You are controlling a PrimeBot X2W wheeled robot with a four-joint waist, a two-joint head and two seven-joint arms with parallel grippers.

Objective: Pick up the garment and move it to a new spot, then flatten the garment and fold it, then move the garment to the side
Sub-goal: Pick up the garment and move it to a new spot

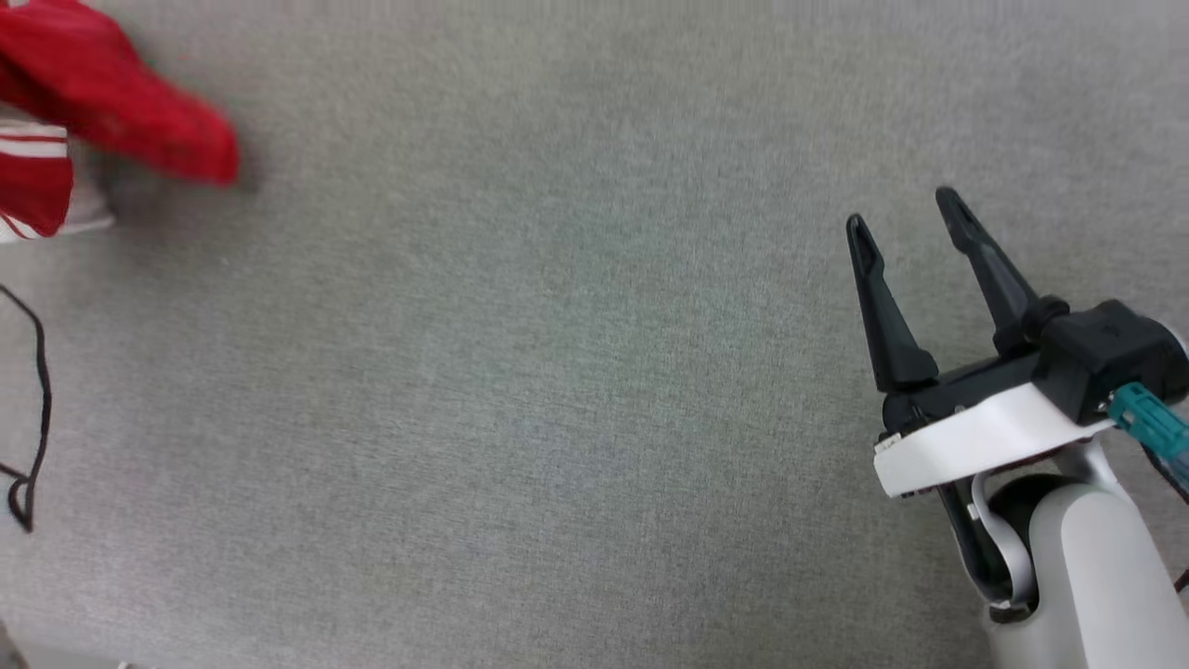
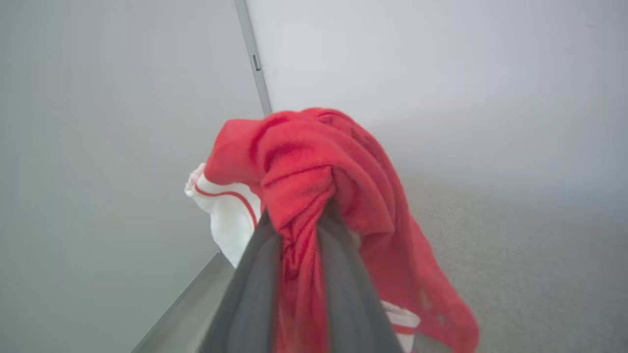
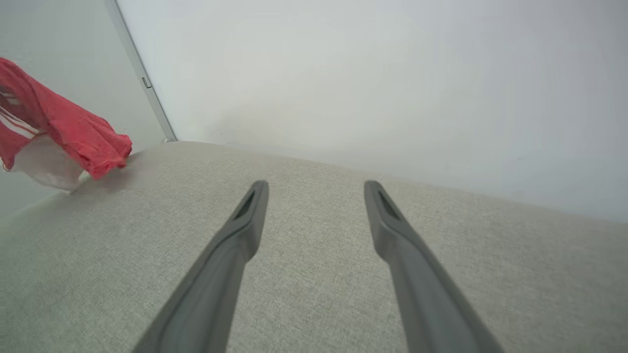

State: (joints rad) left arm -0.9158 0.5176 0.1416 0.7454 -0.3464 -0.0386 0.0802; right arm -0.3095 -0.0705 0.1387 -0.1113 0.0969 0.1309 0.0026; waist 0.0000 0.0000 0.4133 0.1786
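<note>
The garment [image 2: 314, 171] is a bright red shirt with white, red-striped sleeves. In the left wrist view it is bunched and draped over my left gripper [image 2: 299, 230], whose two grey fingers [image 2: 255, 294] are shut on a fold of the red cloth. In the head view the garment [image 1: 111, 111] hangs at the top left corner, above the grey surface. In the right wrist view the garment [image 3: 73, 132] shows at the far left, lifted. My right gripper [image 1: 906, 209] stands open at the lower right, with nothing between its fingers [image 3: 245, 230].
A grey fabric-covered surface [image 1: 557, 372] fills the work area. A thin black cable [image 1: 37, 400] loops at its left edge. Pale walls meet at a corner post [image 3: 142, 83] behind the surface.
</note>
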